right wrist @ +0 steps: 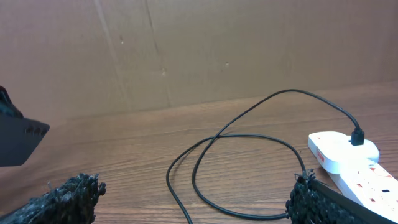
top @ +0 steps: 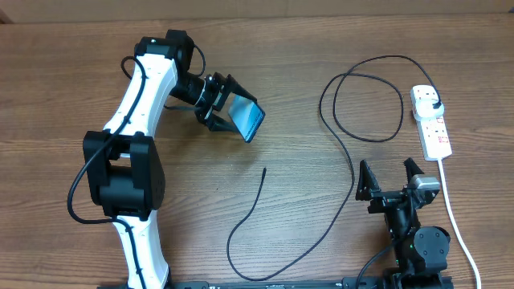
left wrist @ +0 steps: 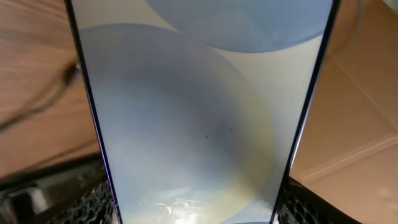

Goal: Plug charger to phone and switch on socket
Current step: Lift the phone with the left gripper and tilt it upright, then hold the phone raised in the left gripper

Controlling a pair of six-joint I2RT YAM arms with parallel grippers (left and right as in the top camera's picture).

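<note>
While it hangs tilted above the table, the phone sits clamped by its edges in my left gripper, screen filling that wrist's view. My right gripper stands spread wide, holding nothing. At the far right lies the socket, the charger plugged into its far end. The cable loops leftward, its tip lying free below the phone.
</note>
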